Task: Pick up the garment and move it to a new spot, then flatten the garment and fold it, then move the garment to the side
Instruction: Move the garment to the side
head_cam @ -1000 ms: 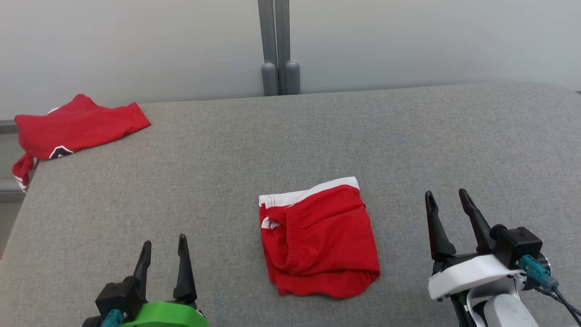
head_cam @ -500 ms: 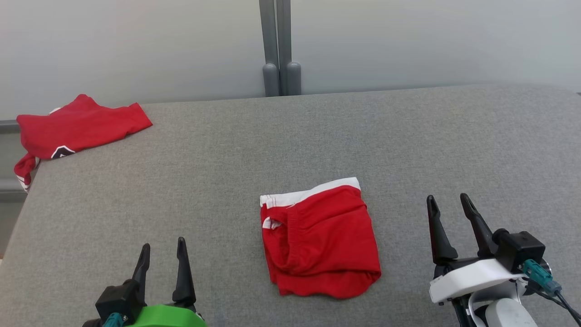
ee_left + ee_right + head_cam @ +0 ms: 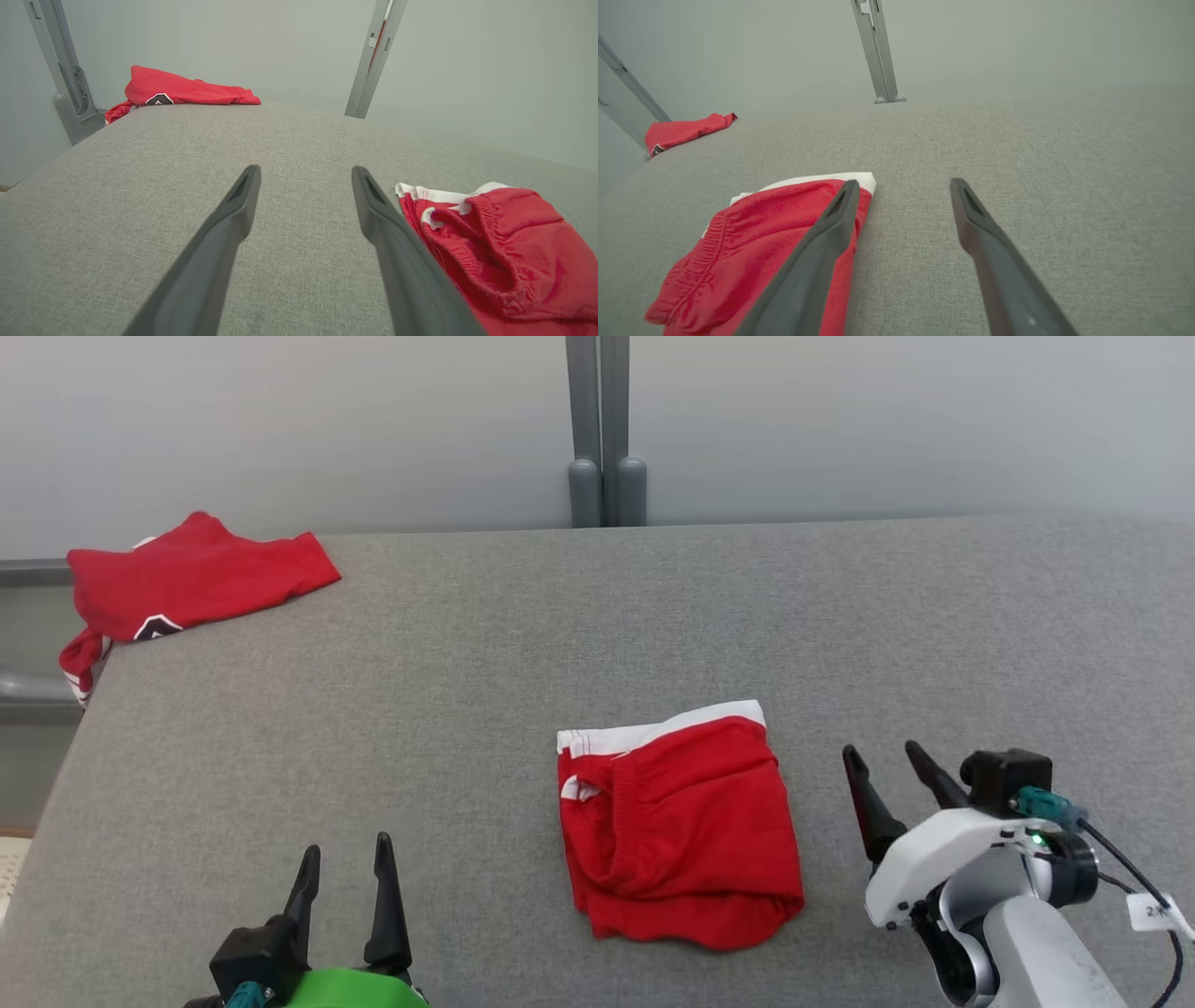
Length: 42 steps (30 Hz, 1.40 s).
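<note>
The garment [image 3: 686,840] is a pair of red shorts with a white band, lying folded and rumpled on the grey table [image 3: 467,663], near the front and middle. My left gripper [image 3: 346,845] stands open at the lower left, well to the left of the garment and holding nothing. In the left wrist view the left gripper [image 3: 306,169] points over bare table with the garment [image 3: 504,252] at its right. My right gripper [image 3: 878,749] is open just right of the garment. In the right wrist view the right gripper [image 3: 904,182] has its left finger above the edge of the garment [image 3: 752,252].
A second red garment [image 3: 201,581] with a black and white mark lies at the table's far left corner, partly hanging over the edge. A grey post [image 3: 602,429] stands behind the table against a pale wall. The table's left edge runs well to the left of my left arm.
The head camera has shifted, so the whole picture slid right. My right gripper has turned and come closer to the garment's right edge. The garment has not moved.
</note>
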Tool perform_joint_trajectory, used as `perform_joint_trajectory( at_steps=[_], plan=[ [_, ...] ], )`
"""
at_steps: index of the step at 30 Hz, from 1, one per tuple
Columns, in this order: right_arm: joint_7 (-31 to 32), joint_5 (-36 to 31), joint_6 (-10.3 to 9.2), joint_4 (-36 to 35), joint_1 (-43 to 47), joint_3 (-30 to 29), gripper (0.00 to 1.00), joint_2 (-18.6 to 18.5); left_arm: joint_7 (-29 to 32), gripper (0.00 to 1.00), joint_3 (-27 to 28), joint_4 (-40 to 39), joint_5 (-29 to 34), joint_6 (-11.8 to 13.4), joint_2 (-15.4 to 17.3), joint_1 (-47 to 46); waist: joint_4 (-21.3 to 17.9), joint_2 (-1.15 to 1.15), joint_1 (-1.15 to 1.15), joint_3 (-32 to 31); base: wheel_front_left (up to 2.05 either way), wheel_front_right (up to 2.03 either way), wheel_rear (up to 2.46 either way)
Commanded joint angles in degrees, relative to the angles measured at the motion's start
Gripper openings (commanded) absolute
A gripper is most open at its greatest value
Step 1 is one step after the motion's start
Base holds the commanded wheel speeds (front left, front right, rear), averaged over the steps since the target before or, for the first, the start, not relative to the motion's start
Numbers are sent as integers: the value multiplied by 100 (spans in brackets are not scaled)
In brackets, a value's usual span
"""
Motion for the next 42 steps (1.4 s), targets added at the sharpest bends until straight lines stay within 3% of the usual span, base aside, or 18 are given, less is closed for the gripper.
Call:
perform_joint_trajectory(
  at_steps=[1,8,16,23,24,25,26,27,28,34,42],
  plan=[
    [267,185,2,113,-95,51,100,-33,-19,100,7,22,14,-29,2,-17,146,0,0,56,0,0,0],
    [1143,837,2,630,-454,289,100,-345,-19,100,-14,124,-69,-39,-28,-145,631,0,0,201,0,0,0],
    [1427,1223,2,1354,-753,486,100,-438,-20,100,-56,160,-113,-10,-42,-161,1045,0,0,283,0,0,0],
    [1404,1336,2,1896,-986,694,100,-484,-19,100,-100,162,-181,25,-43,-144,1144,0,0,302,0,0,0],
    [1332,1327,2,1923,-1018,733,85,-495,-19,100,-102,166,-184,30,-43,-141,1138,0,0,305,0,0,0],
    [1275,1317,2,1964,-1049,800,47,-504,-19,100,-105,168,-179,31,-43,-136,1121,0,0,313,0,0,0],
    [1227,1334,2,1993,-1071,841,33,-506,-19,100,-104,170,-173,26,-43,-133,1102,0,0,319,0,0,0],
    [1149,1364,2,2014,-1105,891,4,-523,-19,100,-103,169,-161,18,-43,-128,1069,0,0,329,0,0,0],
    [1094,1375,2,2037,-1129,934,0,-555,-19,100,-112,171,-148,10,-43,-125,1041,0,0,335,0,0,0],
    [693,1316,0,2119,-1337,1155,0,-794,-19,100,-76,159,-15,-23,-42,-169,639,0,0,412,0,0,0],
    [305,1265,0,2320,-1672,1255,0,-1034,-20,100,-1,157,153,-102,-36,-343,-382,0,0,544,0,0,0]
  ],
)
